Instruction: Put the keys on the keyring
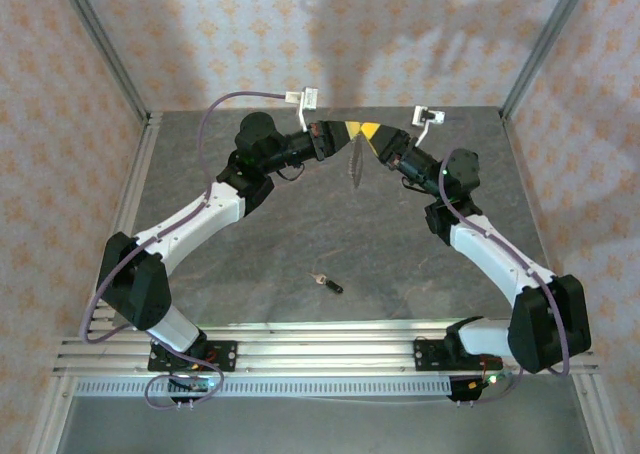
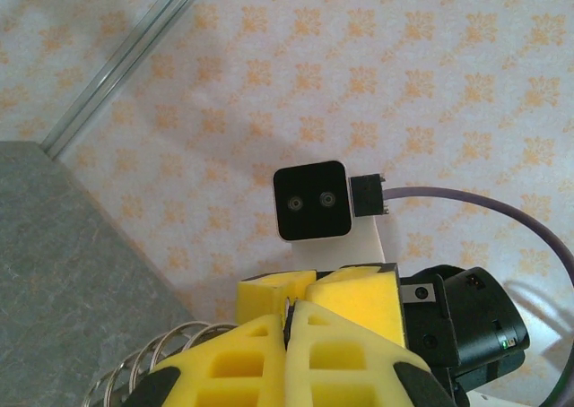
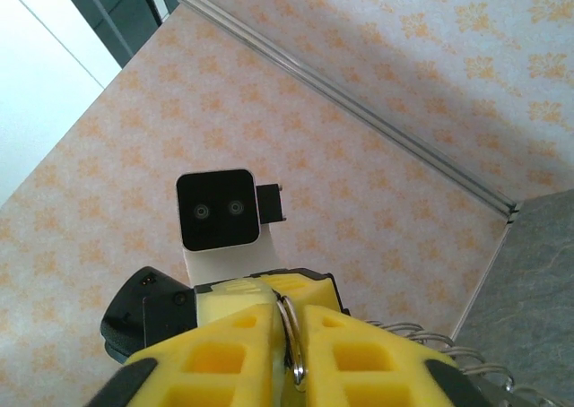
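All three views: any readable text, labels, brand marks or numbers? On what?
No readable text in any view.
Right wrist camera and left wrist camera: black faces with two lenses each, no print visible.
The key and the keyring: too small to tell whether anything is stamped on them.
Wallpaper: orange ornament pattern, no lettering.

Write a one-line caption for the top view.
Left gripper and right gripper hold the keyring aloft; the key lies on the table.
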Available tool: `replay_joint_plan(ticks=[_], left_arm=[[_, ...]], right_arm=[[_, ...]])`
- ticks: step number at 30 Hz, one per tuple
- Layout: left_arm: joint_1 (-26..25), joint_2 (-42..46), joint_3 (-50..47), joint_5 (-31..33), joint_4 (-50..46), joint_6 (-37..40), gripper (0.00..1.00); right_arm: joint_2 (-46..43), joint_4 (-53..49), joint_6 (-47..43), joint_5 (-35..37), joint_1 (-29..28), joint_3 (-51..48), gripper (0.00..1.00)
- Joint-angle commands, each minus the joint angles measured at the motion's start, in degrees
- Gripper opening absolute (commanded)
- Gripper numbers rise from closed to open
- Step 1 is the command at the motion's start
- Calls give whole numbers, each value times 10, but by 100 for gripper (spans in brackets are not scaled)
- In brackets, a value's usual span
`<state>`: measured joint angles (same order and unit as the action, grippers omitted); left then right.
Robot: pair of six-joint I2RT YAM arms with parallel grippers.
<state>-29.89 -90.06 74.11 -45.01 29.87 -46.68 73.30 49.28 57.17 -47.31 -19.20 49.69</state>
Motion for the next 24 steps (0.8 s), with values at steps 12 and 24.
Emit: replay_joint_plan(ticks=[12,24], left_arm=[[-4,32,-3,109,22,-33,51],[-39,49,-53,225,47,-76,40]], right_arm=[[-9,21,5,28,-1,-6,0],[14,58,49,72,-3,-6,0]])
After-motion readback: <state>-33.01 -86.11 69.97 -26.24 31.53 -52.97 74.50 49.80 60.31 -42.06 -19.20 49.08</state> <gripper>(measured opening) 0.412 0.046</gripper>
